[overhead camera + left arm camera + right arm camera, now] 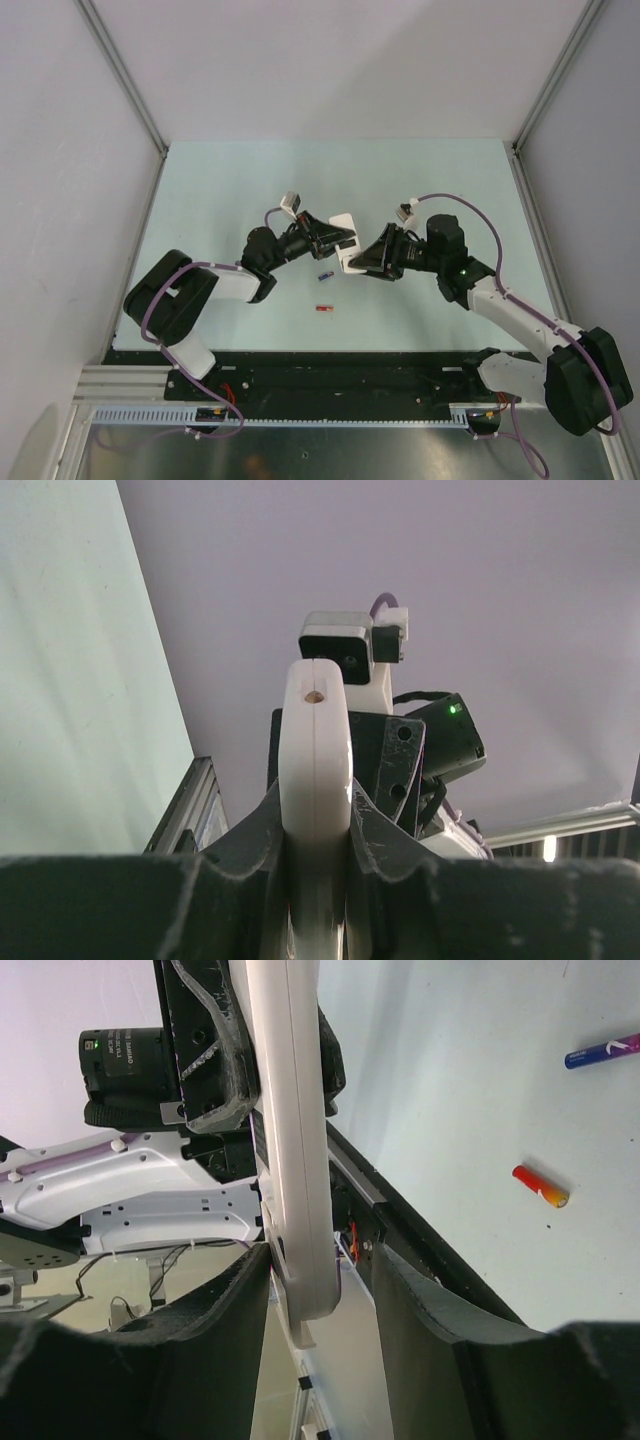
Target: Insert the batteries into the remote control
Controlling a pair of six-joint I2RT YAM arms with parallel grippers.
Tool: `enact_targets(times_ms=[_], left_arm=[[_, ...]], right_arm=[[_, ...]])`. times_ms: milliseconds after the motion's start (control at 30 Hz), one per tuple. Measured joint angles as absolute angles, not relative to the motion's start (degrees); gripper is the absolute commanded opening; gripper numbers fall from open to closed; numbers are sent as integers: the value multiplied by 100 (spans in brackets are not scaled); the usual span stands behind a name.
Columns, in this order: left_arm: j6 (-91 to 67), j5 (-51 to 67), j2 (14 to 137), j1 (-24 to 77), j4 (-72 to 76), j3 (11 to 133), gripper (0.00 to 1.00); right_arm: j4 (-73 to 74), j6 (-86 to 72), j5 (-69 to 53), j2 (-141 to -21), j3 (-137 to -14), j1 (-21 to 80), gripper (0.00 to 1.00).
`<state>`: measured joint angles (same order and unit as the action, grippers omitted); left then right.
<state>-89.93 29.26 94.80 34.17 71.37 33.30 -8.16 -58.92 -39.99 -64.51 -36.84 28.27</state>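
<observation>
The remote control (345,246) is a white bar held in the air above the table's middle. My left gripper (334,238) is shut on it; in the left wrist view the remote (315,750) stands edge-on between the fingers (240,850). My right gripper (362,260) is open with its jaws on either side of the remote's lower end (305,1260), with a gap on the right side. A thin white lip sticks out at that end. A blue battery (325,274) and a red battery (323,308) lie on the table below; both also show in the right wrist view, the blue battery (603,1052) and the red battery (540,1186). No other batteries show.
Pale green table surface (230,200) inside grey walls. A black rail (330,375) and the arm bases run along the near edge. The right arm's wrist camera (340,645) sits just behind the remote in the left wrist view.
</observation>
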Motion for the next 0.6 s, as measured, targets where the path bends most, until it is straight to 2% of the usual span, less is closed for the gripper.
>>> enact_targets(times_ms=[600], left_arm=[[-8952, 3240, 9480, 3450, 6973, 3330, 0]], right_arm=[[-617, -5658, -4370, -6624, -3747, 2803, 49]])
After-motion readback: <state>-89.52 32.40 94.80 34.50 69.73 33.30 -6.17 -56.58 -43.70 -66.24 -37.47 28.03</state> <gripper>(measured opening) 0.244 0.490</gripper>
